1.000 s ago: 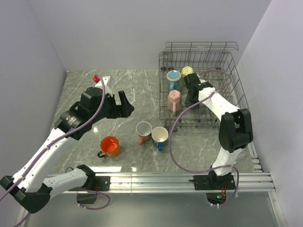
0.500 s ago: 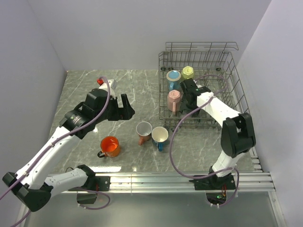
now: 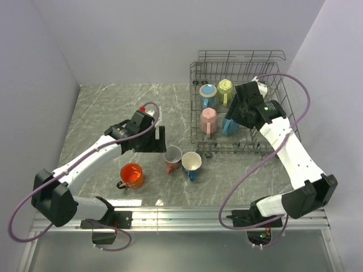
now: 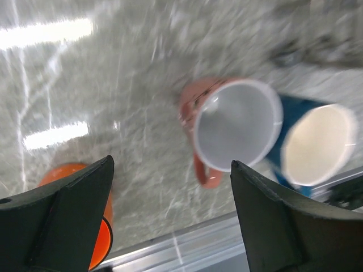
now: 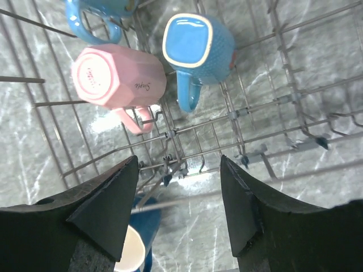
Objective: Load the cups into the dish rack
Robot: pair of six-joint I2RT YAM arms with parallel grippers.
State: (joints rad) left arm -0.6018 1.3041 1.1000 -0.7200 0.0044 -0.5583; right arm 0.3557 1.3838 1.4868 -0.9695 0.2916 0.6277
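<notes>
**Desk:** Overhead, what is happening on the left?

**Photographer:** The left gripper (image 3: 157, 139) hangs low over the grey marble table (image 3: 102, 107). Its jaws are spread wide and hold nothing. It sits just left of a salmon mug (image 3: 172, 156). The left wrist view looks between the two fingers at that mug's white inside. A dark blue mug (image 3: 191, 163) is close against the salmon mug's right side, though whether they touch cannot be told. An orange mug (image 3: 131, 174) stands apart from the pair, nearer and further left.

**Desk:** And the rack?

**Photographer:** The dish rack (image 3: 238, 56) fills the far right of the table and holds four cups. A light blue mug (image 3: 208, 92) and a yellow-green mug (image 3: 225, 86) stand side by side toward the far end. A pink mug (image 5: 119, 76) and a blue mug (image 5: 198, 42) are in the next row nearer. Both are turned bottom-up among the tines, handles pointing to the near side. The blue mug is on the right of the pink one.

**Desk:** What about the right arm?

**Photographer:** The right gripper (image 5: 178, 164) hovers above the rack, over its near rows. Its fingers are parted and empty, and they touch no cup.
</notes>
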